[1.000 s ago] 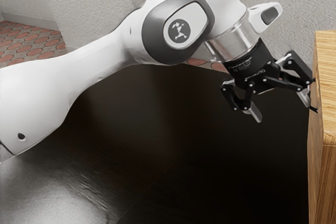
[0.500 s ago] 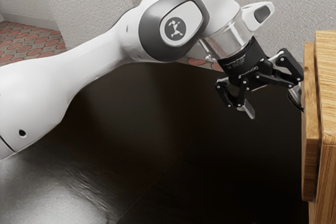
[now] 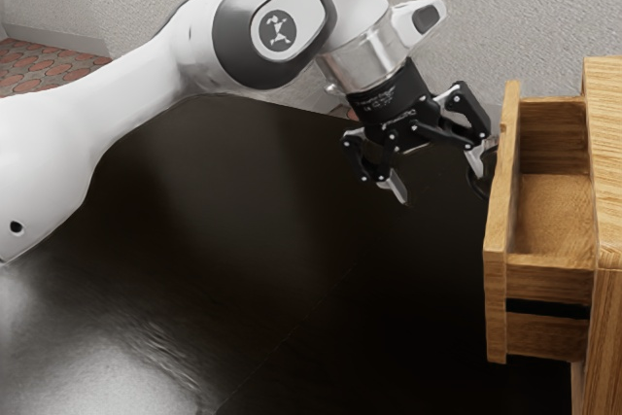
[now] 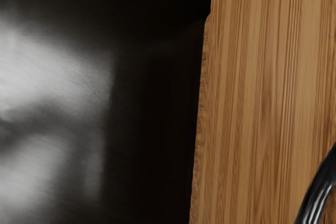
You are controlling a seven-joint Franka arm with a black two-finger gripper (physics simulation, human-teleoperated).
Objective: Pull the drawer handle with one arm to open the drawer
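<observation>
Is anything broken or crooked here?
Nothing looks broken or crooked. The wooden drawer sticks out straight from its cabinet, partly open. The end effector sits at the drawer's front with its fingers spread.

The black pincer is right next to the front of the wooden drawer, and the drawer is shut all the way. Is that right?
Not quite. The drawer is not shut: it stands pulled out from the wooden cabinet, and the exterior view shows its hollow inside. The rest holds: the black pincer is right next to the drawer's front.
</observation>
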